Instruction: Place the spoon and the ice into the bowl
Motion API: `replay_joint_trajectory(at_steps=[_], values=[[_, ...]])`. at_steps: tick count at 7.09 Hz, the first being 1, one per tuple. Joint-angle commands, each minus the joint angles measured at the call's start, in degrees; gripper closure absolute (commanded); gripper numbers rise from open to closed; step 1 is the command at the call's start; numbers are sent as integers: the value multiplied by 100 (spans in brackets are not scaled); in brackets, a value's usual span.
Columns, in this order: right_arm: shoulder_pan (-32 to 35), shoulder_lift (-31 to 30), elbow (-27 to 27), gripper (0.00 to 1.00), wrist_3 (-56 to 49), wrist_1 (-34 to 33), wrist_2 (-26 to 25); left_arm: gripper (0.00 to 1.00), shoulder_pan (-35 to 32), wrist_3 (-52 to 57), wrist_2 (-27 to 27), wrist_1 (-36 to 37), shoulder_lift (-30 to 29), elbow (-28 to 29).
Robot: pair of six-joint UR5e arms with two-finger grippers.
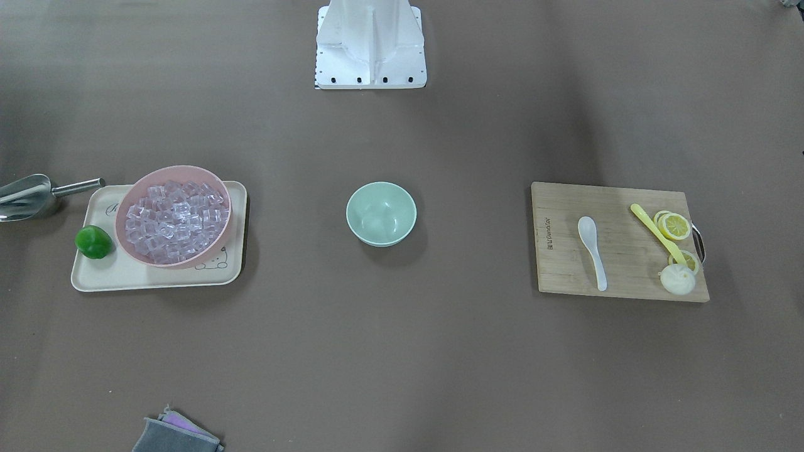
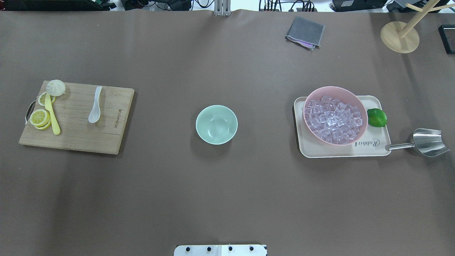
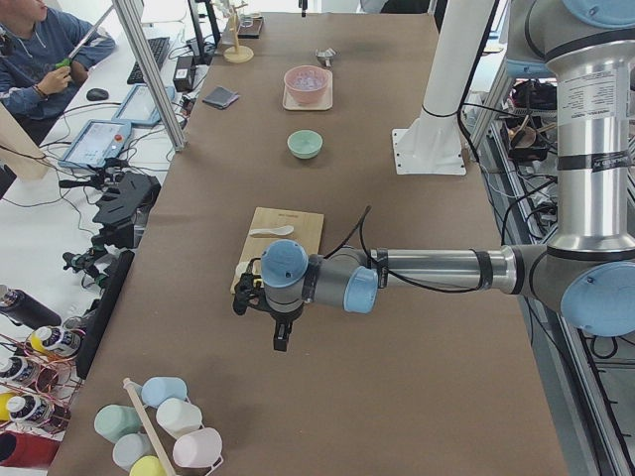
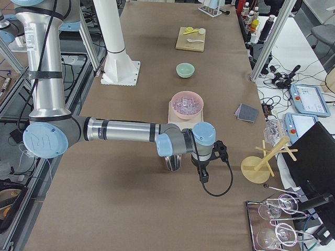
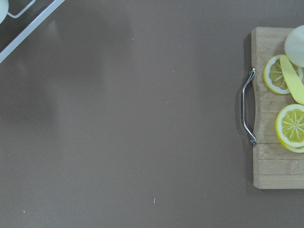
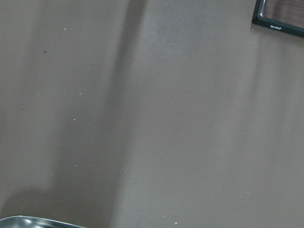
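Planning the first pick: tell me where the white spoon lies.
In the overhead view, the white spoon lies on the cutting board at left, between the yellow spoon and the mint-green bowl.

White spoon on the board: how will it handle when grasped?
The white spoon looks glossy, so probably slippery. Thin, one-piece shape: likely stiff and light. Its rounded scoop rests on the cutting board, so it may pivot if pushed.

Spoon (image 1: 592, 251) on board (image 1: 565, 267), ice (image 1: 173, 220) in pink bowl (image 1: 188, 262), mint bowl (image 1: 381, 213) central
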Motion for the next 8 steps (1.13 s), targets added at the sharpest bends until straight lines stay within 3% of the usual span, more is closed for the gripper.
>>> replay_joint_trajectory(at_steps=[1,5,8], values=[[5,7,-5,0,-11,-44,-14,2,-18,15,-16,76,-133,-164],[-4,-63,38,0,-11,9,74,2,-35,24,1,673,-195,-384],[-4,-72,30,0,-11,262,274,2,-44,24,1,630,-117,-437]])
